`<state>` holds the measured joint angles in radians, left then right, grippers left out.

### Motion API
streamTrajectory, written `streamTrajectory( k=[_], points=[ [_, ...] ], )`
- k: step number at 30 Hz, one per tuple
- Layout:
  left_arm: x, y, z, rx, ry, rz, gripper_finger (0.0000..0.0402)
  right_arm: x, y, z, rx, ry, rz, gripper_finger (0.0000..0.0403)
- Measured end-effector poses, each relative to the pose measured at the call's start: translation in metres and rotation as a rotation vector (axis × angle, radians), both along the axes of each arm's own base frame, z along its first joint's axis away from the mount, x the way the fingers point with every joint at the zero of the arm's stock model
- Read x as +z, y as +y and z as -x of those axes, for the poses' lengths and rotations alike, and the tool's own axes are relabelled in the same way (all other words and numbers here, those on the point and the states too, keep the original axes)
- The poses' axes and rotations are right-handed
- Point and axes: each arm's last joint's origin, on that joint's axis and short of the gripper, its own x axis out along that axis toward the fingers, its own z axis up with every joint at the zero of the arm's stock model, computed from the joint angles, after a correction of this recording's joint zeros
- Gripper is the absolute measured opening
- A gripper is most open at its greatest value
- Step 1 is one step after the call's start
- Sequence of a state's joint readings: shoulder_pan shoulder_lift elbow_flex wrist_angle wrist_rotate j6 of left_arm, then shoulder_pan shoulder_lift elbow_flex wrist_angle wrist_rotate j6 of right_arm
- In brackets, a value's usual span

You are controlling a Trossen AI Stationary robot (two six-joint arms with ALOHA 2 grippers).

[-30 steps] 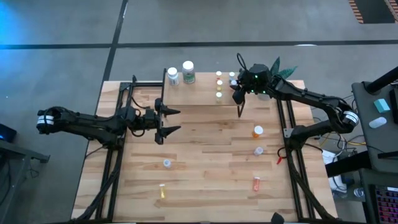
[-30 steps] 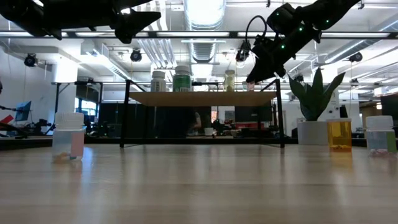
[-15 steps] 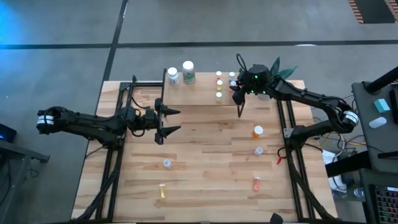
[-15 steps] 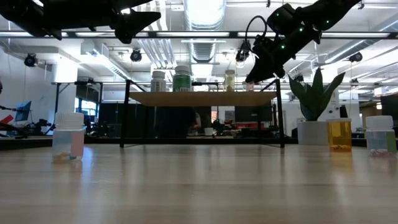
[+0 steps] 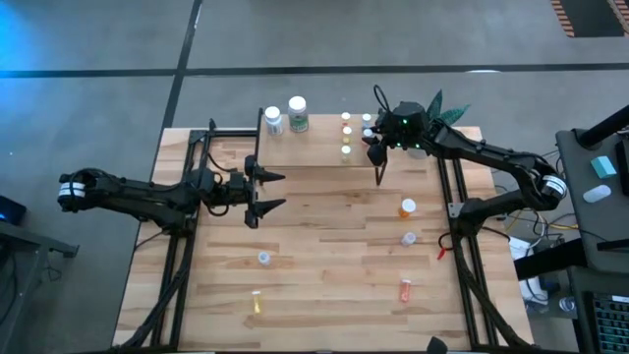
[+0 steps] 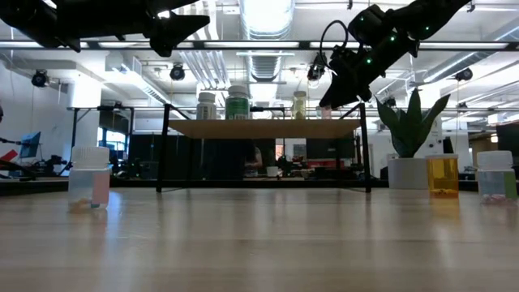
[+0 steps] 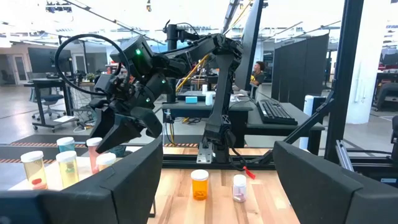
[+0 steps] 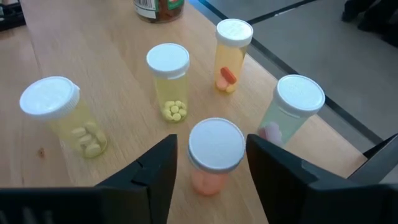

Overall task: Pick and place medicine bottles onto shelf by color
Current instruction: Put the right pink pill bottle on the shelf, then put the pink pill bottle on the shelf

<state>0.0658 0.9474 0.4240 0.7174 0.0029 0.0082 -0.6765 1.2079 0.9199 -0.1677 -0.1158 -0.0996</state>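
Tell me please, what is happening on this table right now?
The right gripper is at the shelf, its fingers apart around a pink bottle standing among the small bottles there, not clamping it. The left gripper hangs open above the table, holding nothing. Five bottles stand on the tabletop, unsorted.

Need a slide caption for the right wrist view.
Right gripper open around a white-capped pink bottle standing on the shelf beside three yellow bottles and a clear one.

Wooden table (image 5: 324, 236) carries a shelf (image 5: 314, 149) and scattered bottles (image 5: 407, 207).
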Motion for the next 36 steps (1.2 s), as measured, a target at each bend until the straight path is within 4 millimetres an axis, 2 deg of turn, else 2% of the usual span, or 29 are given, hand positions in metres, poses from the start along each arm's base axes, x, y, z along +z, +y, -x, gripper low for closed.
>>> streamTrajectory(
  k=[7, 17, 31, 36],
  points=[
    [0.0, 0.0, 0.0, 0.0, 0.0, 0.0, 0.0288, -0.001, 0.001, 0.001, -0.004, 0.005, -0.032, 0.0197],
    [0.0, 0.0, 0.0, 0.0, 0.001, 0.0, 0.0288, 0.009, 0.001, 0.0, 0.006, -0.008, -0.04, 0.0214],
    [-0.001, 0.0, 0.0, 0.0, 0.002, 0.0, 0.0288, 0.055, 0.004, 0.004, -0.014, 0.084, -0.071, 0.0252],
    [-0.002, 0.0, 0.0, 0.0, 0.006, 0.002, 0.0288, 0.064, 0.019, 0.01, 0.001, 0.098, -0.116, 0.0252]
  ],
)
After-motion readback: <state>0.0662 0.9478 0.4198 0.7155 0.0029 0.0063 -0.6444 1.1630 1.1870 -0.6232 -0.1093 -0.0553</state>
